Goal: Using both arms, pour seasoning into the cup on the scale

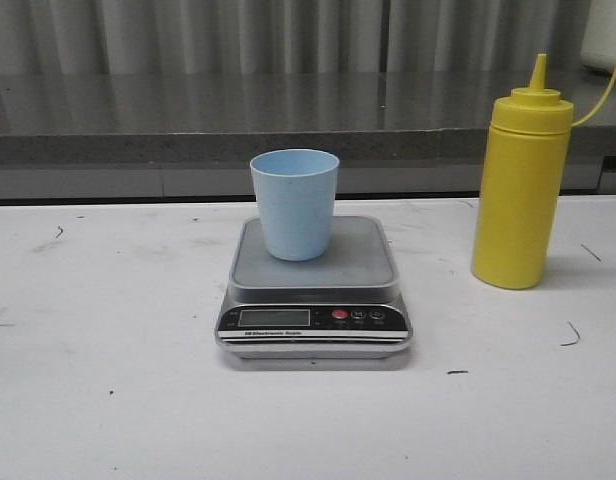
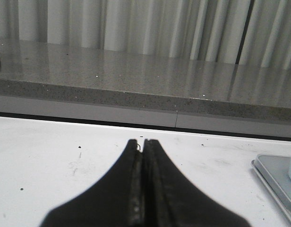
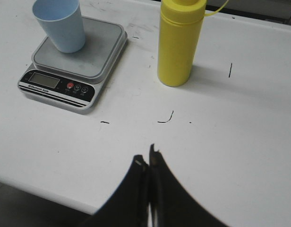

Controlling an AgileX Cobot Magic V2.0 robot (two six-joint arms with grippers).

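Note:
The pale blue cup (image 1: 294,203) stands upright on the grey platform of the silver scale (image 1: 368,265) at the table's middle. The yellow seasoning bottle (image 1: 520,190) stands upright to the right of the scale, its cap hanging on a thin tether. The right wrist view shows the cup (image 3: 60,24), the scale (image 3: 105,52) and the bottle (image 3: 177,42) ahead of my right gripper (image 3: 146,156), which is shut and empty near the table's front edge. My left gripper (image 2: 142,142) is shut and empty, raised over the table left of the scale (image 2: 278,177). Neither arm shows in the front view.
The white table (image 1: 108,330) has small dark scuff marks. A grey stone ledge (image 1: 188,125) runs along the back, with pale pleated curtains behind it. A white object (image 1: 605,35) sits at the far back right.

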